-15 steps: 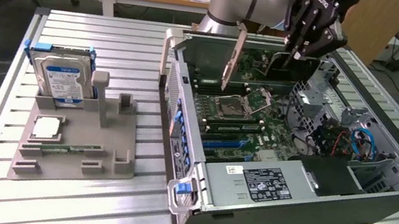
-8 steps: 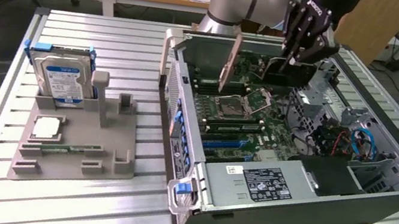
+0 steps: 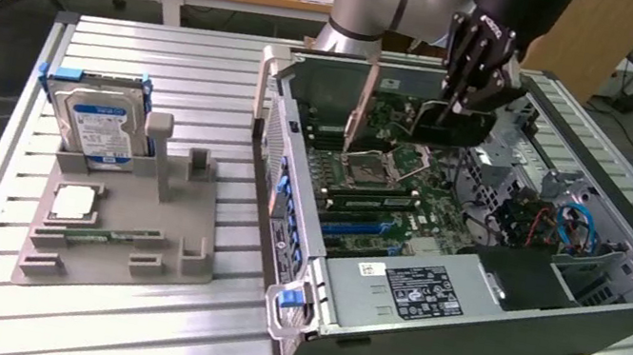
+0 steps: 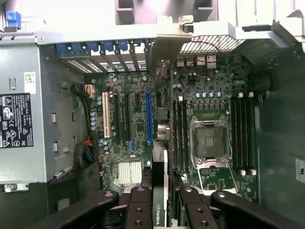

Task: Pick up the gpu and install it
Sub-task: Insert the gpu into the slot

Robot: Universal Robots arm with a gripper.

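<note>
One gripper point(image 3: 463, 106), exterior view: its fingers are clamped on the gpu point(image 3: 410, 121), which is held on edge inside the open computer case point(image 3: 603, 312), above the motherboard point(image 3: 403, 202). The card's metal bracket end points toward the case wall with the blue tabs.
One power supply point(image 3: 408, 289), boxed in at a corner of the case.
One hard drive point(image 3: 100, 127) with a blue label, upright in a grey holder point(image 3: 171, 240) beside the case.
One RAM stick point(image 3: 101, 236), standing on its long edge in the same holder.

Wrist view: the gripper point(image 4: 164, 194) has black fingers point(image 4: 140, 205) on either side of the gpu point(image 4: 163, 129), which is seen edge-on over the case interior.
One CPU socket point(image 4: 209, 140), empty, near the card.
One blue slot point(image 4: 148, 117), just beside the card's edge.
</note>
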